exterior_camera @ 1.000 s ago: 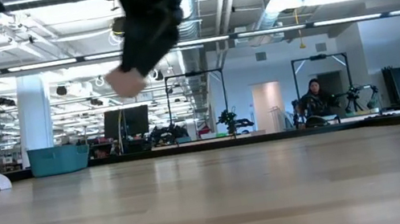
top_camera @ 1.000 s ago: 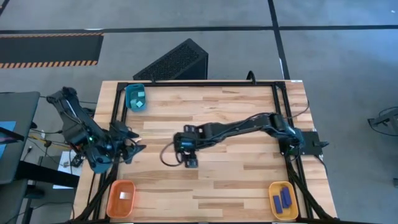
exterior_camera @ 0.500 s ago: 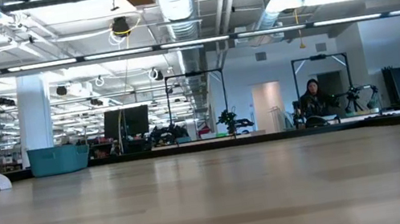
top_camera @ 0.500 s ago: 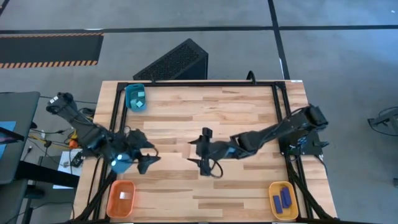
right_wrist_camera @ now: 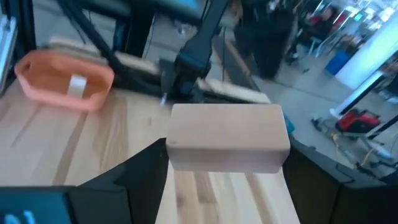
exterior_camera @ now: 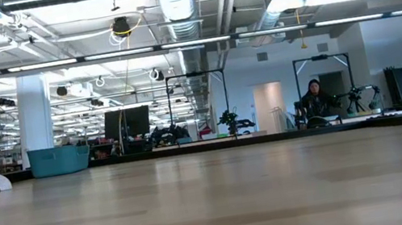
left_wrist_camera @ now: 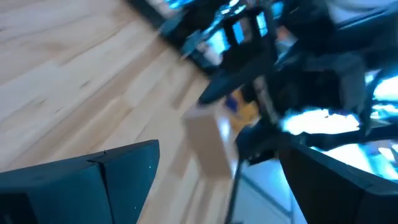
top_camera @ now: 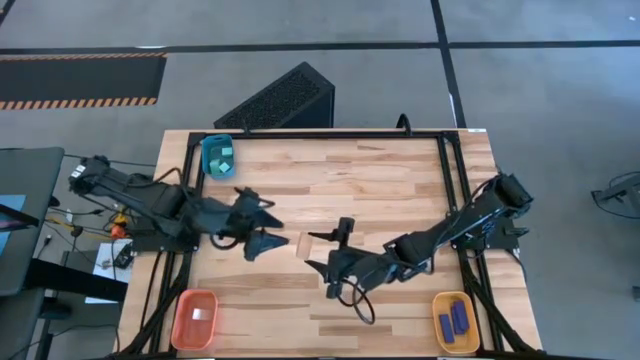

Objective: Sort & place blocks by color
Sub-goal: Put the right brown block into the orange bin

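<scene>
Between my right gripper's fingers sits the pale wood block, clamped across its width and held clear of the table. A second ago this hand was lower and further toward the table's left-centre, showing at the top of the low view with the block. Now it is out of that view, swung round toward the near side of the middle.

Just beyond the block, my left gripper is the bigger change. It was folded back at the table's left edge, and now it reaches in toward the middle. Its fingers are spread wide with nothing between them, and they face the block from close by without touching it.

I read this as a handover being set up: the block is up and travelling, and my left hand has come to receive it.

Further off, at the near left corner, the orange tray already holds one pale wood piece. So this block most likely belongs there, on my left arm's side. The yellow tray at the near right corner holds dark blue bars. The teal tray at the far left holds cyan cubes. I see a white arch still on the boards at the left, so this may not be the last one.
</scene>
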You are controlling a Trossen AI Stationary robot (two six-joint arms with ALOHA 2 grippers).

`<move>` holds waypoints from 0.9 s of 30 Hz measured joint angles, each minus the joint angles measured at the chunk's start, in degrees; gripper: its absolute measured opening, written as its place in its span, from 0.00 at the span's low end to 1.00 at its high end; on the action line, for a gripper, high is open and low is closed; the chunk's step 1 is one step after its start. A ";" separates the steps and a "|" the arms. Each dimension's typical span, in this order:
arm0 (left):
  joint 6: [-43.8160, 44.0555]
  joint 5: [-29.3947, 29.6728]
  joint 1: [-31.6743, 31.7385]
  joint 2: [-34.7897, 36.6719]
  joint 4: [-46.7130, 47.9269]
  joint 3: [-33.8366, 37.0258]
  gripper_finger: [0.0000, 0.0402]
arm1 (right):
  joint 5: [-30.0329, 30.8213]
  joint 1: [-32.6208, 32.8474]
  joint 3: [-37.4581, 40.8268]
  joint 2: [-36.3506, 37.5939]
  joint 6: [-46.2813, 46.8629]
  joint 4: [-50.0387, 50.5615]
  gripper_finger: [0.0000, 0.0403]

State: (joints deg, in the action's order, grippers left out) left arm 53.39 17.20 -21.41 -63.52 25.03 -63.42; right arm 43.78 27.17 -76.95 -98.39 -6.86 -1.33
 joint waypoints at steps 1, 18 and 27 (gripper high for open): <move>-1.11 -1.54 0.82 -0.36 -1.96 0.00 0.79 | 0.27 0.28 0.00 0.00 -0.79 -1.38 0.71; -7.48 -12.08 7.09 -8.88 -13.85 0.00 0.75 | 6.55 0.55 -1.33 -0.02 -16.03 -12.54 0.71; -12.20 -13.87 8.38 -7.56 -14.98 -0.52 0.38 | 7.37 -0.02 -1.33 -0.02 -17.70 -12.40 0.71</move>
State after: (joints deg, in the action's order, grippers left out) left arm 41.19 3.33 -13.03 -71.08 10.05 -63.94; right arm 51.15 27.15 -78.28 -98.41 -24.56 -13.73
